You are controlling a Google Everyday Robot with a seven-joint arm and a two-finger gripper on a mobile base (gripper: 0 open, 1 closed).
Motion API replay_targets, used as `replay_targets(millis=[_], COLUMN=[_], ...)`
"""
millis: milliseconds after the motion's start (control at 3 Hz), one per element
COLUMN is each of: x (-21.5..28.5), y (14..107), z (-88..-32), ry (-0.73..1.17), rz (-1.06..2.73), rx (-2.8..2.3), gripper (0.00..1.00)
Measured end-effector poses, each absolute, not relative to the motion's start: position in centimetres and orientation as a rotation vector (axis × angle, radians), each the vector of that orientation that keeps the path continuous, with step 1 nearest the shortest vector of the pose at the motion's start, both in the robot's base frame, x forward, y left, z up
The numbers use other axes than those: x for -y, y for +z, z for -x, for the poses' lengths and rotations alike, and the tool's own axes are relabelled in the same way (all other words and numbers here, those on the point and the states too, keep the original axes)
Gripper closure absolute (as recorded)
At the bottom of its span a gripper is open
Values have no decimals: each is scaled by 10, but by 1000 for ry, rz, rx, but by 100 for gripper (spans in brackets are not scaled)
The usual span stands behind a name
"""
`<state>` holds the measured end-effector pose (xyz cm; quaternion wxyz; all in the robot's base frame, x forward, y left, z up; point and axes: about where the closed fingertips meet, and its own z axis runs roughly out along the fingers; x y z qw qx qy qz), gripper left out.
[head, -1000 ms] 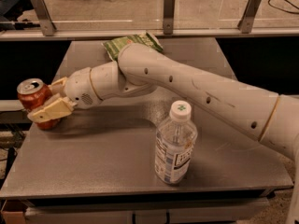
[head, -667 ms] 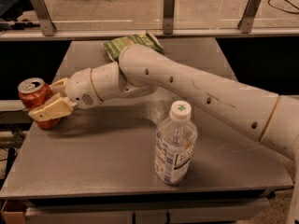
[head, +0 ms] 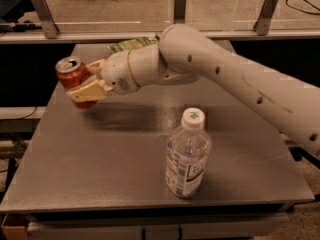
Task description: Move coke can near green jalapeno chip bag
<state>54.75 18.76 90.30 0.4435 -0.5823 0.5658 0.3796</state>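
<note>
One coke can (head: 70, 73), clamped in the gripper (head: 79, 82), now hangs higher and farther right than before.

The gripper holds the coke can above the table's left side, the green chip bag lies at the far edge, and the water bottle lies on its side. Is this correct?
No: the camera view shows the water bottle standing upright. Otherwise right: the gripper grips the coke can above the left side of the table, and the green jalapeno chip bag lies at the far edge.
</note>
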Motion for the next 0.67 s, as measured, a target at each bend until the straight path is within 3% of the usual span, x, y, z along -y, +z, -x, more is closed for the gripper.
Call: replay_targets(millis=[333, 667], x=[-121, -121], y=[934, 934], z=[-595, -596], ry=[761, 758], rz=[1395, 1394], rx=[-1429, -1434], gripper=[100, 100])
